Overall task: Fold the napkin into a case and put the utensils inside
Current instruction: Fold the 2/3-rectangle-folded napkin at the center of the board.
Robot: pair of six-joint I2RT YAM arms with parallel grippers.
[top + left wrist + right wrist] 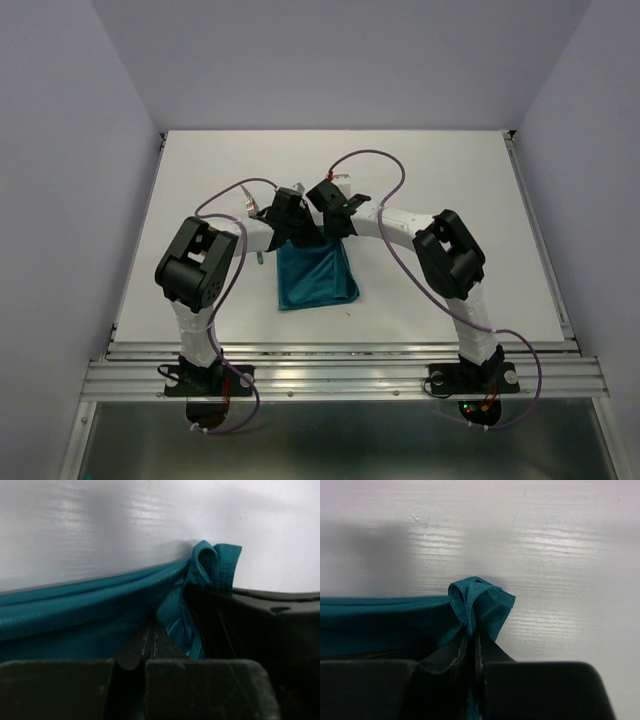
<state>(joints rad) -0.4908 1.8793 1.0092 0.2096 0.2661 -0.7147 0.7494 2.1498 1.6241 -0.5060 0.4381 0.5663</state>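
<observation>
A white table [200,190] carries a teal-green napkin [316,280] at its middle, hanging flat toward the near edge. At the napkin's far edge, the left pincer [151,639] and right pincer [472,641] sit side by side, each clenched on a bunched fold of the cloth.

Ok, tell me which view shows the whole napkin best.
Top external: the napkin shows almost whole, a teal patch on the table, only its far edge covered. The wrist views show only bunched corners, pinched in the left pincer and the right pincer.
</observation>
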